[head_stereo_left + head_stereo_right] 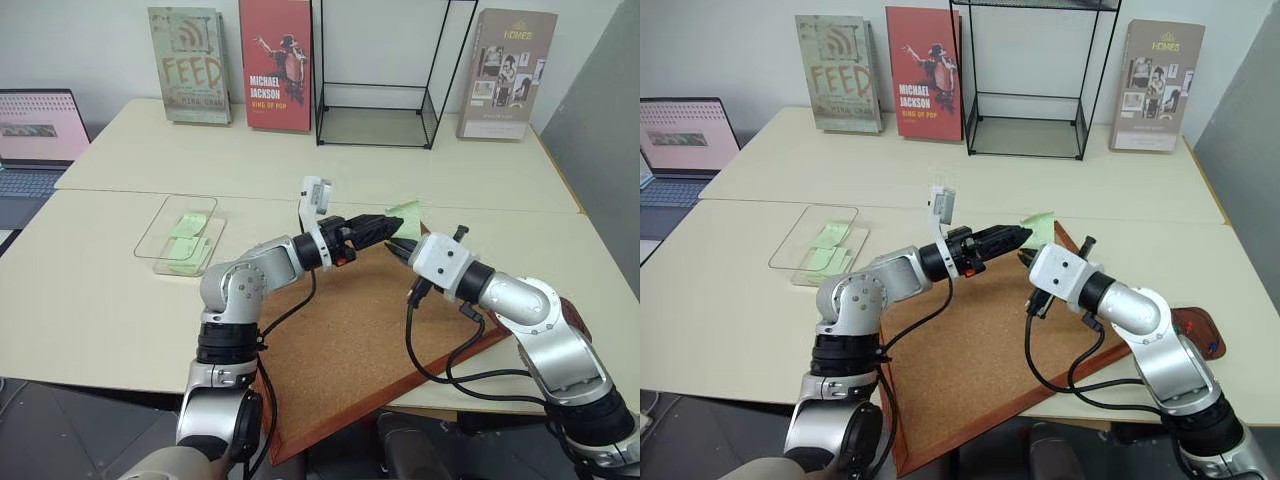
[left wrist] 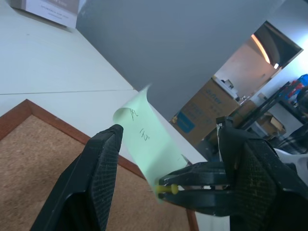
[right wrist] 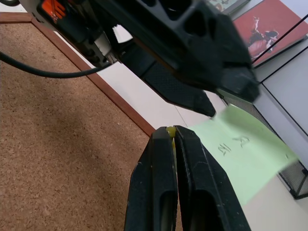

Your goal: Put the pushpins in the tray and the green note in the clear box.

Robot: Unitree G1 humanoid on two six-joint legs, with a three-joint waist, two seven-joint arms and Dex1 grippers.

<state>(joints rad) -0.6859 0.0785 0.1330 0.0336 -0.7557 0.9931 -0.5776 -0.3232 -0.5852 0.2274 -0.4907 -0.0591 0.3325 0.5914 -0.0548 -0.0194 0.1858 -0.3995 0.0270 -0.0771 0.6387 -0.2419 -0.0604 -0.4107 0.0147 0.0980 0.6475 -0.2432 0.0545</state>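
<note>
Lying on the pale table (image 1: 100, 300) at the robot's left, the clear box (image 1: 165, 225) holds pale green sticky notes (image 1: 187, 240) stacked near its right side, and nothing else can be made out inside it. At the far right edge of the table sits the tray (image 1: 1196, 327), a dark reddish-brown dish with a few tiny pushpins (image 1: 1212, 346) in it, red and blue ones just discernible. Between these two containers lies the corkboard (image 1: 360, 350), tilted askew, with both arms meeting above its far corner. The right gripper (image 3: 172, 132) is clenched tight on a yellow pushpin (image 2: 163, 189) whose head peeks out between its fingertips, and the green note (image 2: 149, 144) hangs pinned on that pin, lifted off the board and curling up in the air. The left gripper (image 2: 168, 139) stands released, its two fingers spread on either side of the note without pressing it. A black wire-frame case (image 1: 385, 100) stands at the back between upright books (image 1: 275, 65).
</note>
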